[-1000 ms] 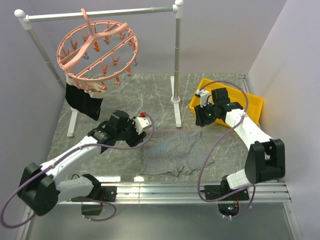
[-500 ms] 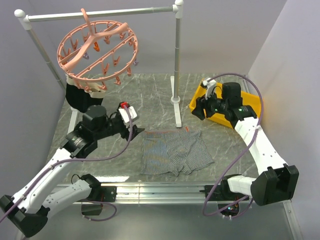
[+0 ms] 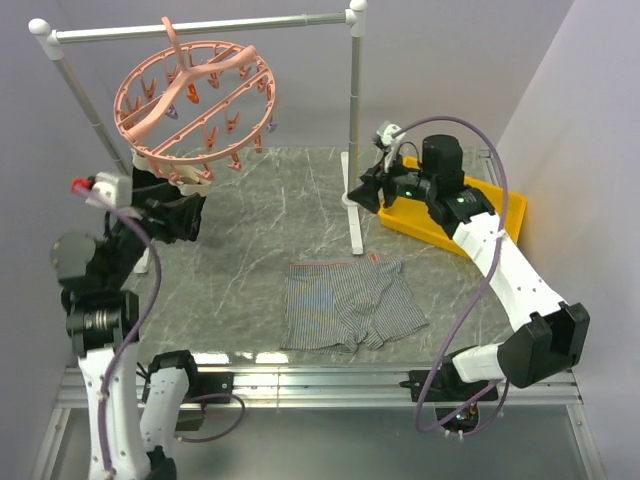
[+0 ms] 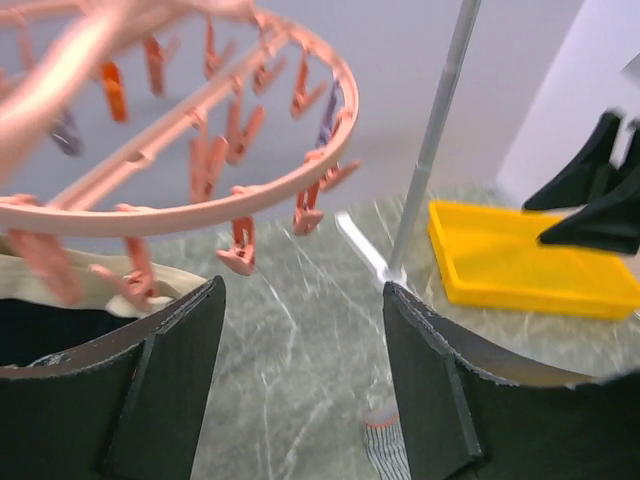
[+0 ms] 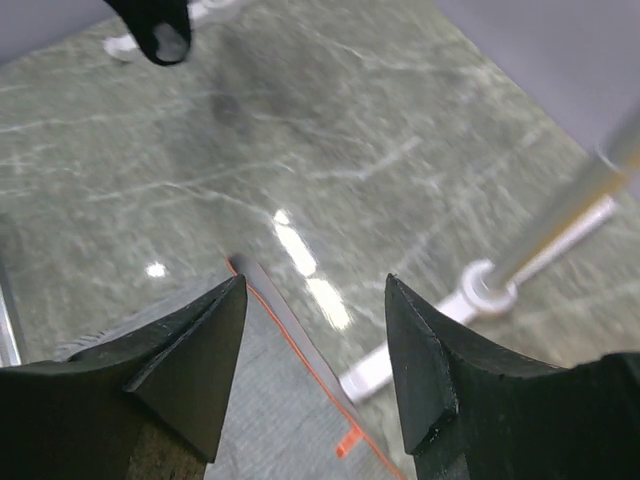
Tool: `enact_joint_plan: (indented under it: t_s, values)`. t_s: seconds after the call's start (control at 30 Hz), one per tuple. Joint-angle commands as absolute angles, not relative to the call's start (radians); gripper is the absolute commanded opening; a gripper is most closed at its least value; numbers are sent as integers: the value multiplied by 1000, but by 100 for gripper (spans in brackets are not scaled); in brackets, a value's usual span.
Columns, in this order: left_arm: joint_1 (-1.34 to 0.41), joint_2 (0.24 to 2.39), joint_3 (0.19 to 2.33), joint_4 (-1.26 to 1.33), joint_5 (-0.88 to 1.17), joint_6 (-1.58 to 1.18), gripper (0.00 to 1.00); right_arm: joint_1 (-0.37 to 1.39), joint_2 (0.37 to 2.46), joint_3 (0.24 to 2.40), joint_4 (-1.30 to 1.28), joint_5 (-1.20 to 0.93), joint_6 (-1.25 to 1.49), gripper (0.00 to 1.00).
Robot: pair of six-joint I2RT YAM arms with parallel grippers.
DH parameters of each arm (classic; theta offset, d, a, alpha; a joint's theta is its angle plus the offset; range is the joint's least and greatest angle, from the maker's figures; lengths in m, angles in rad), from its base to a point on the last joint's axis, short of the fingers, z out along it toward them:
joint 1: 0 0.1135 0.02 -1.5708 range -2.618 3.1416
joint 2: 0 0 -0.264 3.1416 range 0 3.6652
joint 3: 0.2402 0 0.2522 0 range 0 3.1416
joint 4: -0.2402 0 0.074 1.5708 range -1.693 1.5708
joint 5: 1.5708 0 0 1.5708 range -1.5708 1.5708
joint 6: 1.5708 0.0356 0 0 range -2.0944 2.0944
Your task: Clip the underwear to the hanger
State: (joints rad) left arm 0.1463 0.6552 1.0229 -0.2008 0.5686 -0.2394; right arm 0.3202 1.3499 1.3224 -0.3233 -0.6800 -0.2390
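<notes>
The underwear (image 3: 350,305) lies flat on the counter (image 3: 250,210), in the lower middle of the top view. It is grey with thin stripes. Nothing holds it and it is not on any clip. Both my claws are up off it and well apart from it.

My left claw (image 3: 178,215) is up at the left side of the top view, just under the low edge of the hanger (image 3: 190,92). Its two fingers (image 4: 175,380) are apart, with nothing between them. In my left wrist view, the left claw (image 4: 300,300) looks out under the pink ring of the hanger (image 4: 200,215), and pink and orange clips hang down from it. A black cloth with a cream band (image 4: 50,325) hangs at the left of that view. A small bit of the underwear (image 4: 385,445) shows at the bottom edge.

My right claw (image 3: 365,190) is up at the right middle of the top view, near the foot of the grey post (image 3: 354,120) and beside the yellow tray (image 3: 490,210). Its fingers are apart too, and hold nothing. In my right wrist view, the right claw (image 5: 315,290) is high over the counter, and the top edge of the underwear (image 5: 260,400) is below it, with a thin orange line along it.

Far back, the hanger hangs tilted by its hook from the grey rail (image 3: 200,27), in the upper left of the top view.
</notes>
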Motion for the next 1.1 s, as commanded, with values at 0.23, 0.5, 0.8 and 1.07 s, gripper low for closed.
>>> enact_joint_plan:
  t_s: [0.23, 0.5, 0.8, 1.07]
  values:
    - [308, 477, 1026, -298, 630, -336, 55, 586, 1460, 1408, 110, -627, -129, 64]
    - [351, 483, 994, -316, 597, -368, 54, 776, 1650, 1551, 250, -561, -92, 59]
    - [376, 512, 1028, -357, 646, -362, 61, 899, 1838, 1698, 362, -491, -64, 55]
    - [376, 543, 1046, -423, 640, -304, 61, 942, 1896, 1720, 419, -315, -120, 55]
